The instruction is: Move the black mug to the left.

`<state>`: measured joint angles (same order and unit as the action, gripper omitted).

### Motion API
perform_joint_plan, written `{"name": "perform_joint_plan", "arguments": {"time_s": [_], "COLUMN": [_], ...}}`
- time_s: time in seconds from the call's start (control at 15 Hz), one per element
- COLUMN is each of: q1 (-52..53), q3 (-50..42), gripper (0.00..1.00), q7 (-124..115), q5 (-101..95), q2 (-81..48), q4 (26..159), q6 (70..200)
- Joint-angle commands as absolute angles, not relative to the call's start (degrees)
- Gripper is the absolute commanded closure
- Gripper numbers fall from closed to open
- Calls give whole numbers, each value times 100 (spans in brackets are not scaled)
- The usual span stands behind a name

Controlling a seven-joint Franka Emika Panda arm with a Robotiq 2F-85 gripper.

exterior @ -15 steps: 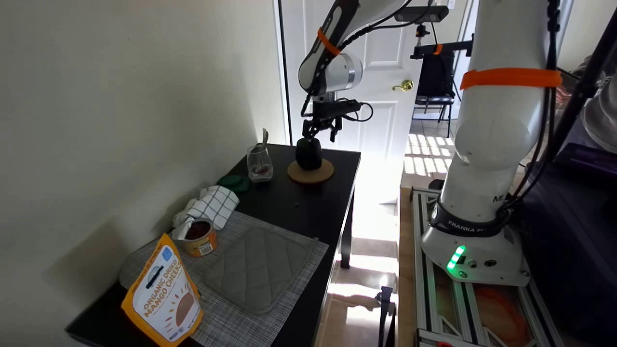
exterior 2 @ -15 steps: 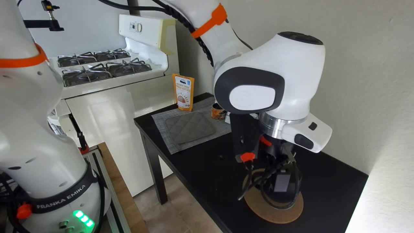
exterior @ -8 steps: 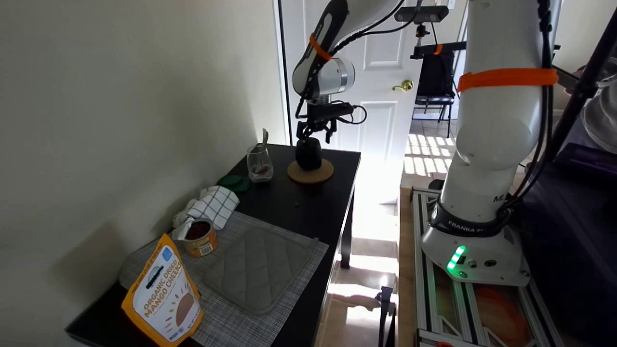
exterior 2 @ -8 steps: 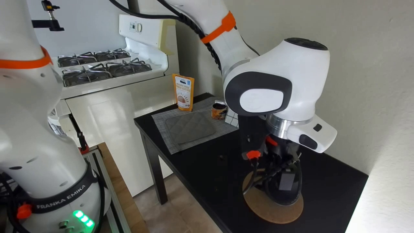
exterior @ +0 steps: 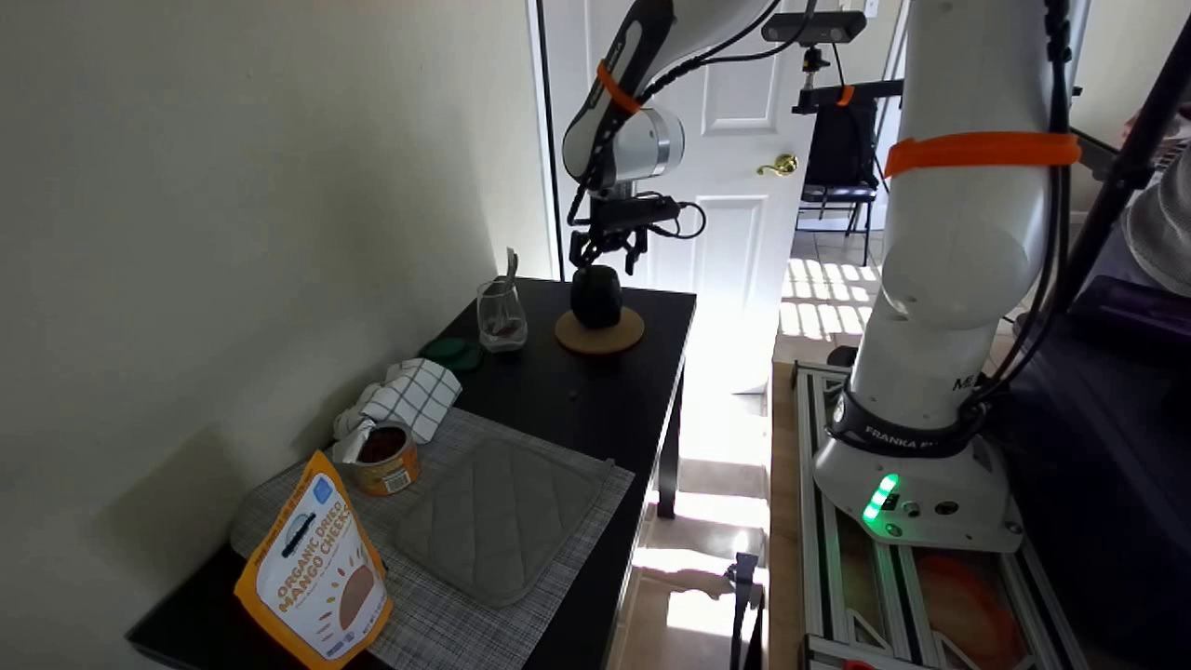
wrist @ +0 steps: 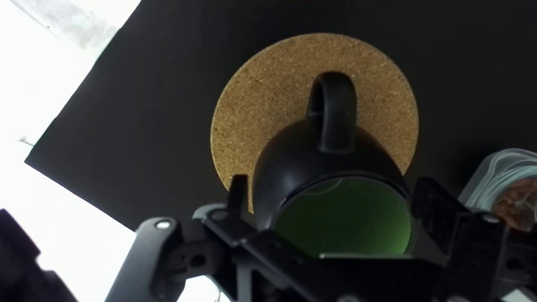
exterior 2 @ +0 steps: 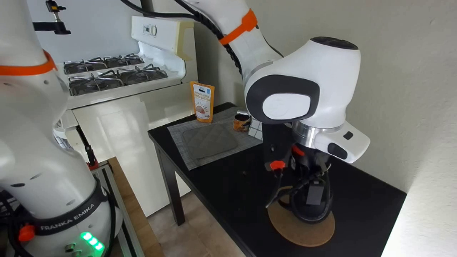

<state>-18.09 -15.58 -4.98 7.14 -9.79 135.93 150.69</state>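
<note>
The black mug stands upright on a round tan coaster near the far end of the black table. In the wrist view the mug shows its handle pointing up the picture, a green inside and its open rim. My gripper is open, one finger on each side of the rim, with gaps showing between fingers and mug. Just above the mug's top, the gripper hangs in an exterior view. Elsewhere the mug is partly covered by the gripper and its cables.
A clear glass with utensils stands beside the coaster, near the wall. Green round pads, a checked cloth, an open can, a grey pot holder and a mango bag lie further along the table.
The gripper has shifted sideways toward the wall, more squarely over the mug, and over the last half second it has risen slightly. The mug and coaster have not moved.
</note>
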Motion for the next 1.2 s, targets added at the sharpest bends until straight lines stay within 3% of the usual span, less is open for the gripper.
{"name": "perform_joint_plan", "arguments": {"time_s": [0.0, 0.4, 0.67, 0.87, 0.93, 1.13], "q1": [-1718, -1627, -1576, -1541, -1529, -1491], "q3": [-1589, -1588, -1529, -1523, -1523, -1551], "gripper": [0, 1, 10, 24, 20, 29], "q7": [-651, -903, -1047, -1155, -1174, -1279], "q5": [760, 673, 866, 858, 853, 774], "q2": [-639, -588, -765, -917, -969, -1145], "q4": [13945, 14119, 14151, 14126, 14120, 14081], "q6": [15246, 15254, 15494, 15726, 15788, 15869]}}
